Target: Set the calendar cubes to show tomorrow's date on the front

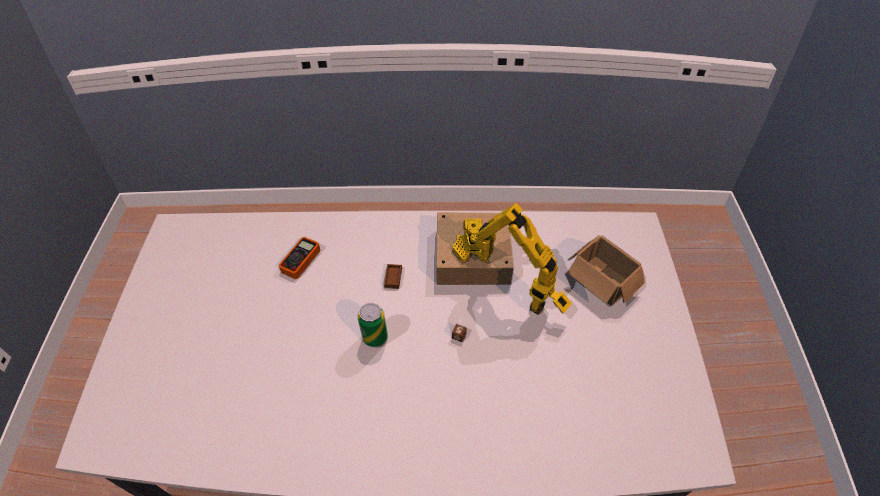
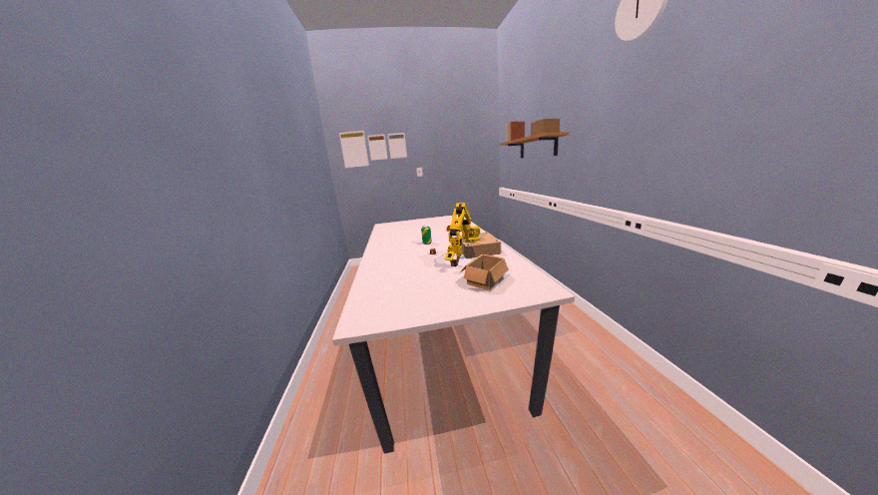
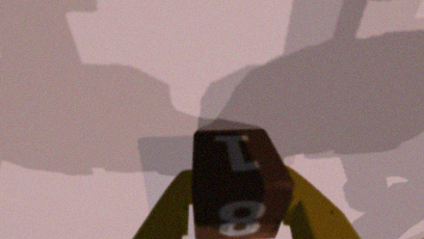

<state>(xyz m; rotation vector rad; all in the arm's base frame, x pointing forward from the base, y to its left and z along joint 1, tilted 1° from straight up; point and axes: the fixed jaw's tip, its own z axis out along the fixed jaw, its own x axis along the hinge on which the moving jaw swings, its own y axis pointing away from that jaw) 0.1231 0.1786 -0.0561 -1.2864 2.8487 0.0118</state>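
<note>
In the wrist view a dark brown date cube (image 3: 238, 185) sits between my two yellow fingers, with a white 1 on its top face and an 8 on the face toward the camera. My gripper (image 3: 241, 209) is shut on this cube, low over the white table. In the top view the gripper (image 1: 537, 306) points down, in front of the arm's wooden base (image 1: 474, 257). A second brown cube (image 1: 458, 333) lies on the table to the gripper's left. The small brown tray (image 1: 392, 276) lies empty, left of the base.
An open cardboard box (image 1: 607, 269) stands close to the right of the gripper. A green can (image 1: 372, 324) stands left of the loose cube. An orange multimeter (image 1: 299, 257) lies farther left.
</note>
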